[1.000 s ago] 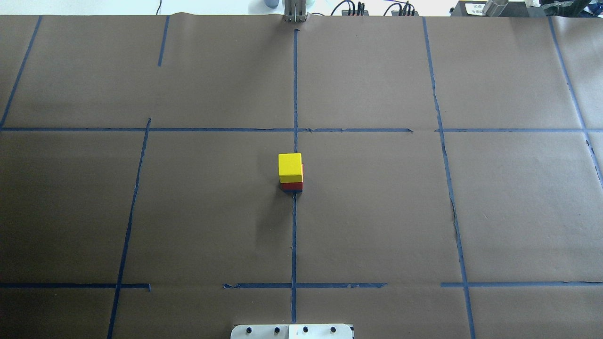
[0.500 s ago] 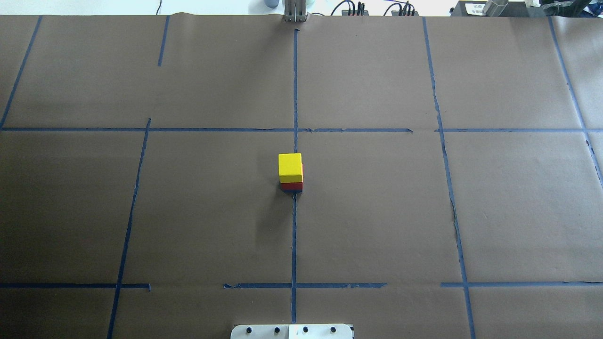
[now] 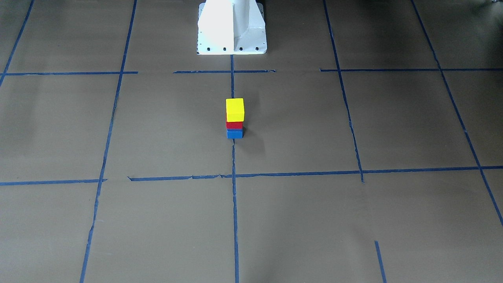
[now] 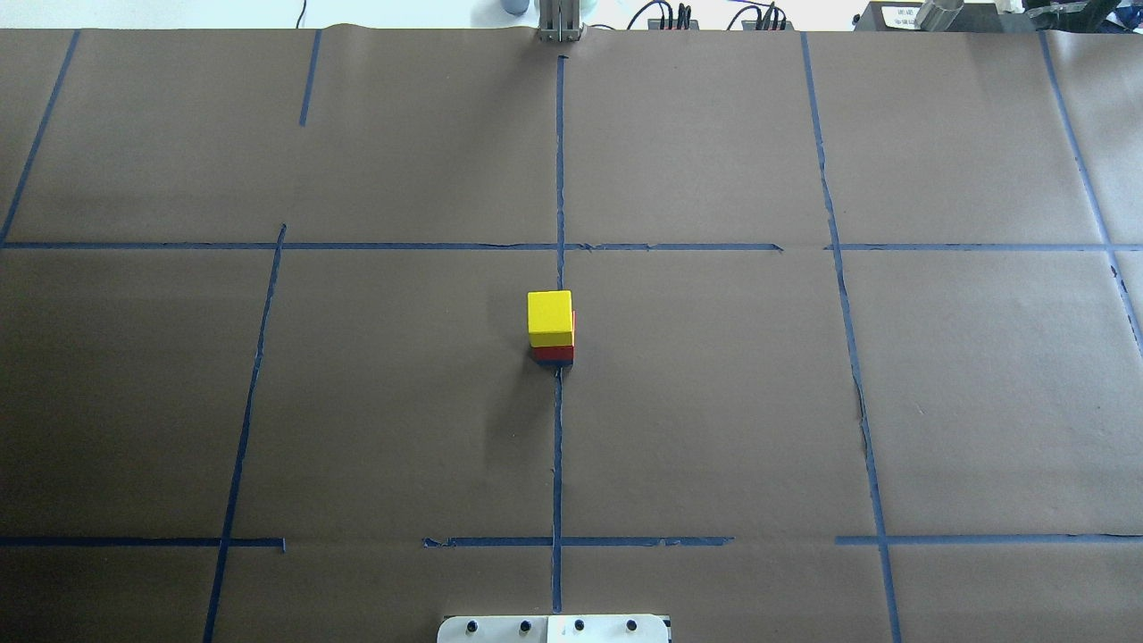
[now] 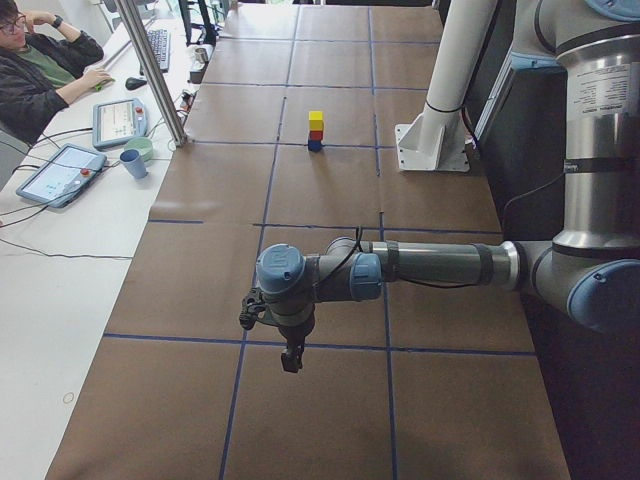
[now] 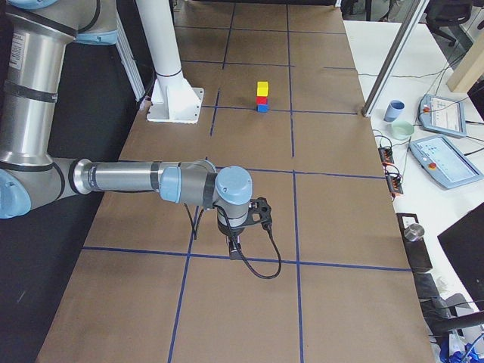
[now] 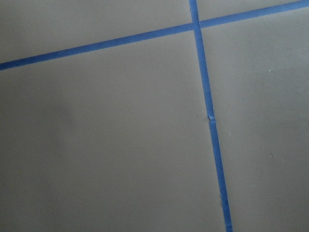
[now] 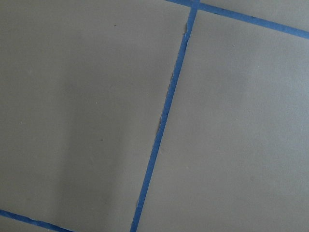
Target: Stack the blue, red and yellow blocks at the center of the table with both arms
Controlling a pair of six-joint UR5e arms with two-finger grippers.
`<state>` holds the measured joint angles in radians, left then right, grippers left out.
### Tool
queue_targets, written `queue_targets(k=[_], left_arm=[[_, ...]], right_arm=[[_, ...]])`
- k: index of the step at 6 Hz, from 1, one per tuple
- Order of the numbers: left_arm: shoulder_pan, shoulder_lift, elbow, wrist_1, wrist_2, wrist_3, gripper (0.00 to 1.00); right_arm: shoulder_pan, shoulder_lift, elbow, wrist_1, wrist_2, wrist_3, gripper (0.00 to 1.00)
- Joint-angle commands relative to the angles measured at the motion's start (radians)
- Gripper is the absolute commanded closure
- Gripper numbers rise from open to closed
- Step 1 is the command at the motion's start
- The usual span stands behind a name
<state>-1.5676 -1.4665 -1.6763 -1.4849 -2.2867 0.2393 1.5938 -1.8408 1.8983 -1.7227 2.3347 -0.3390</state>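
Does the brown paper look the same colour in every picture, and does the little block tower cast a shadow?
Overhead exterior view: the paper reads dark brown, with a soft shadow stretching from the block tower toward the picture's bottom. Exterior front-facing view: paler, greyish paper, only a faint shadow at the tower's right. Both wrist views: sharp paper and blue tape, no glare.

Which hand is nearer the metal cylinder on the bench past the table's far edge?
Right. The right hand hangs over the right end of the table, roughly level with the metal cylinder. The left hand hangs over the opposite end, beyond the block stack.
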Motion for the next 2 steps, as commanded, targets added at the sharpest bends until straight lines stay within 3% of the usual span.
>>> queue_targets(k=[1,2], left_arm=[[0.001,0.000,0.000,0.000,0.001,0.000,0.00],[0.001,0.000,0.000,0.000,0.000,0.000,0.00]], right_arm=[[0.000,0.000,0.001,0.000,0.000,0.000,0.00],[-0.001,0.000,0.001,0.000,0.000,0.000,0.00]])
